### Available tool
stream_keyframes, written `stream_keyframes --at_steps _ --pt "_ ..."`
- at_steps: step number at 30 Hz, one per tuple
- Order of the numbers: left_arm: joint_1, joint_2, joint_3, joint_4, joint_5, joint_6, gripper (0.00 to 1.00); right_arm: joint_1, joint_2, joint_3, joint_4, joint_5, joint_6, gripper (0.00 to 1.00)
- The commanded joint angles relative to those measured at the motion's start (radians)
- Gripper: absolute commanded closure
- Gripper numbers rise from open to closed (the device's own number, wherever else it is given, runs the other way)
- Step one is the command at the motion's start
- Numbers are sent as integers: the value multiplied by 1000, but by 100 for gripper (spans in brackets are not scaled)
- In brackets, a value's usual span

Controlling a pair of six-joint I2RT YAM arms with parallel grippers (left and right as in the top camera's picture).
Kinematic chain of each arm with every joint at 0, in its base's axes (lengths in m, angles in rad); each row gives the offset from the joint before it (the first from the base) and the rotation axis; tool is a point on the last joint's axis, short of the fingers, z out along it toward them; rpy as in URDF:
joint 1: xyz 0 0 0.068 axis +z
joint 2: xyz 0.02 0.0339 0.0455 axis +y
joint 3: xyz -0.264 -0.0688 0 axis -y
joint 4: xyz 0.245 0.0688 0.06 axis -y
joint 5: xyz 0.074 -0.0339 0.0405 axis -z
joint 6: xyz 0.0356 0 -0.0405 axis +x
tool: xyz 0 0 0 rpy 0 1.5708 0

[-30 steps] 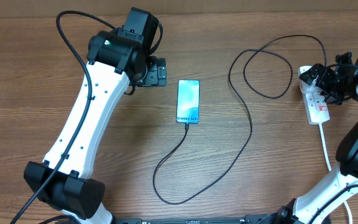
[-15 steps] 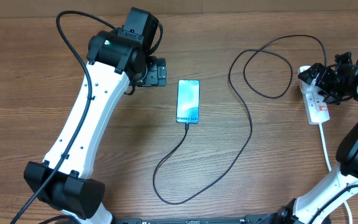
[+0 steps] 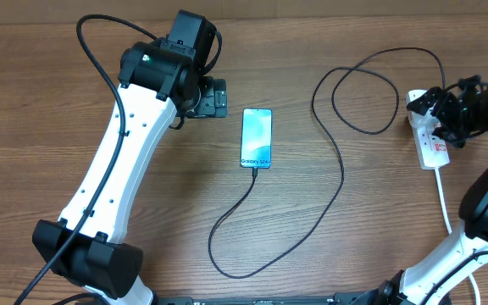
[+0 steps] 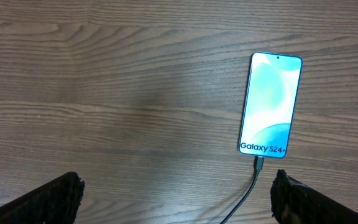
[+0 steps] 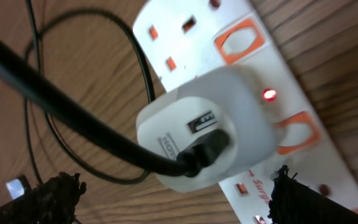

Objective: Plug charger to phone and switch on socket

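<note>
The phone point(image 3: 257, 138) lies flat at the table's middle with its blue screen lit; it also shows in the left wrist view point(image 4: 270, 102). The charger's black cable point(image 3: 342, 178) loops across the table, and its tip point(image 4: 258, 165) sits in the phone's bottom edge. The cable's other end enters a white adapter point(image 5: 210, 124) plugged into the white socket strip point(image 3: 435, 151). A small red light point(image 5: 268, 94) glows beside the adapter. My left gripper point(image 4: 179, 202) is open and empty, just left of the phone. My right gripper point(image 5: 179, 199) is open over the adapter and strip.
The strip has orange-framed switches point(image 5: 239, 40) and free outlets point(image 5: 188, 25). Its thick white cord point(image 3: 444, 199) runs toward the front right. The cable's big loop point(image 3: 354, 93) lies between the phone and the strip. Bare wood lies left of the phone.
My right gripper has shifted slightly over the socket strip. The left arm, the phone and the cable have not moved.
</note>
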Motion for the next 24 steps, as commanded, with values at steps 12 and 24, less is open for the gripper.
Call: stream_keyframes --at_steps 12,24 --pt "4 2 9 1 -16 15 0 -21 -448 74 -171 32 46 0" --pt "4 2 9 1 -15 15 0 -12 -547 72 -258 33 52 0"
